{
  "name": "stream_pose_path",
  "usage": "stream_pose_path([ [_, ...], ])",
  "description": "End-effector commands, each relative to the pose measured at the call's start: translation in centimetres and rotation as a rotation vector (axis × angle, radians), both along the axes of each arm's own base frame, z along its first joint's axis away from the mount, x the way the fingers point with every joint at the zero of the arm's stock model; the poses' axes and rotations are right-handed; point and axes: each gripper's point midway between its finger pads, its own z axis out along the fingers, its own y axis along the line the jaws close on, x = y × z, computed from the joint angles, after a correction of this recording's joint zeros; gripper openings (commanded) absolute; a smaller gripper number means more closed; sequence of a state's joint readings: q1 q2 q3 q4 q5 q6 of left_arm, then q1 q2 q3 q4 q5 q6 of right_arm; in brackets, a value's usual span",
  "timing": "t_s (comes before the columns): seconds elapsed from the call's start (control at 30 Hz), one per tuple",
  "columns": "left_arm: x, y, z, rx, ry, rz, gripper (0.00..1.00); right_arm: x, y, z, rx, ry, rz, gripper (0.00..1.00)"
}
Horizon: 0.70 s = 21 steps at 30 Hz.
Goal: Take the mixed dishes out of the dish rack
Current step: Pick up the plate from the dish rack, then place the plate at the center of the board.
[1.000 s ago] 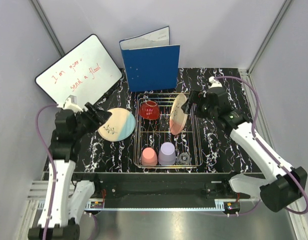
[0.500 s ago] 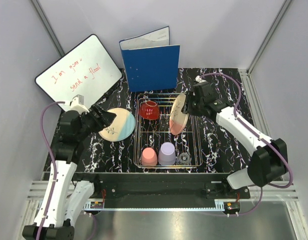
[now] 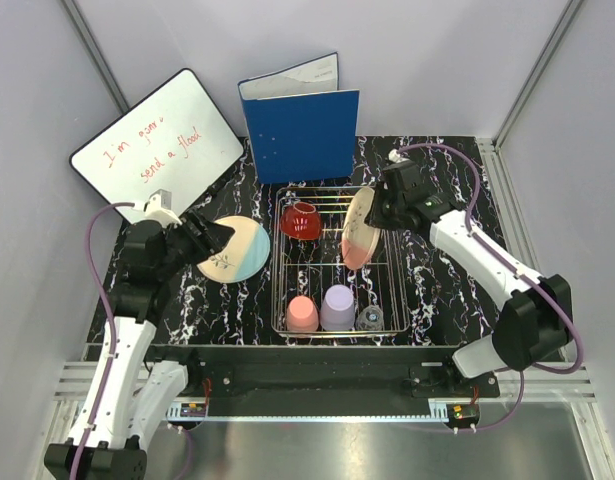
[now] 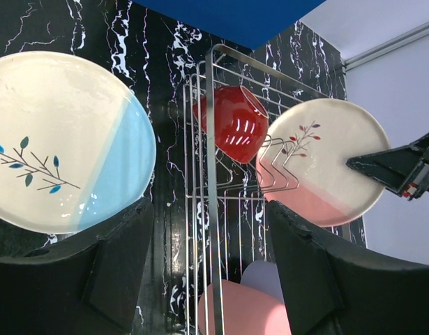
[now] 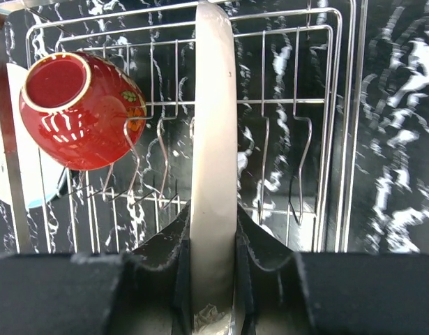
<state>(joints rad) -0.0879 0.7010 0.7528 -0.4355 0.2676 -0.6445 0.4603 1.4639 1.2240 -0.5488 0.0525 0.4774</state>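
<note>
The silver dish rack (image 3: 392, 275) holds a red bowl (image 3: 299, 220), a pink cup (image 3: 302, 314), a lavender cup (image 3: 338, 307) and a clear glass (image 3: 369, 318). A cream and salmon plate (image 3: 356, 228) stands on edge in it. My right gripper (image 3: 375, 212) is shut on that plate's upper rim; the right wrist view shows the plate (image 5: 213, 139) edge-on between the fingers of the right gripper (image 5: 213, 279). A cream and pale blue plate (image 3: 234, 249) lies flat on the table left of the rack. My left gripper (image 3: 212, 240) is open and holds nothing, at that plate's left edge.
A blue binder (image 3: 302, 125) stands upright just behind the rack. A whiteboard (image 3: 157, 145) leans at the back left. The black marbled table (image 3: 447, 300) ends at the enclosure walls on both sides.
My right arm moved left to the standing plate and its jaws closed on the rim. The left arm stayed near the blue plate.
</note>
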Motion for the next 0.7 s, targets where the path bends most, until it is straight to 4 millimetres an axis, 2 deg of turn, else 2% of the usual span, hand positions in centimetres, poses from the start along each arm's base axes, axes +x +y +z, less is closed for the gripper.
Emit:
stream_pose_path([
  [0.0,1.1,-0.2,1.1,-0.013,-0.051,0.005,0.7,0.3,-1.5,11.0,0.04,-0.255,-0.035,0.0],
  [0.07,1.2,-0.3,1.2,-0.019,-0.049,0.004,0.7,-0.4,-1.9,13.6,0.055,-0.292,-0.034,0.0],
  [0.17,1.5,-0.3,1.6,-0.022,-0.053,0.006,0.71,-1.6,-2.5,16.3,0.081,-0.335,-0.036,0.0],
  [0.3,2.1,-0.5,1.9,-0.031,-0.049,0.003,0.71,-2.7,-2.7,18.0,0.111,-0.36,-0.027,0.0],
  [0.37,2.4,-0.9,2.4,-0.047,-0.069,-0.011,0.72,-3.7,-2.2,19.3,0.163,-0.401,0.01,0.0],
  [0.4,2.3,-1.5,2.6,-0.074,-0.072,-0.044,0.73,-3.9,-1.2,19.6,0.214,-0.427,0.053,0.0],
  [0.43,2.3,-2.0,2.9,-0.095,-0.083,-0.066,0.73,-5.1,-1.0,21.1,0.267,-0.471,0.081,0.0],
  [0.47,2.6,-2.6,4.4,-0.123,-0.147,-0.095,0.74,-5.6,-0.5,21.6,0.304,-0.49,0.106,0.0],
  [0.5,1.9,-3.8,4.6,-0.186,-0.15,-0.158,0.75,-6.2,0.6,22.1,0.361,-0.513,0.168,0.0],
  [0.53,1.6,-4.4,5.3,-0.223,-0.177,-0.19,0.77,-7.2,0.8,23.4,0.418,-0.544,0.186,0.0],
  [0.57,1.6,-4.9,7.5,-0.261,-0.279,-0.231,0.78,-7.8,1.2,24.0,0.453,-0.561,0.209,0.0],
  [0.63,0.1,-6.4,8.1,-0.378,-0.301,-0.329,0.81,-9.0,1.8,25.3,0.543,-0.598,0.253,0.0],
  [0.67,-0.4,-6.8,10.0,-0.409,-0.403,-0.374,0.84,-9.3,2.0,25.6,0.567,-0.6,0.264,0.0],
])
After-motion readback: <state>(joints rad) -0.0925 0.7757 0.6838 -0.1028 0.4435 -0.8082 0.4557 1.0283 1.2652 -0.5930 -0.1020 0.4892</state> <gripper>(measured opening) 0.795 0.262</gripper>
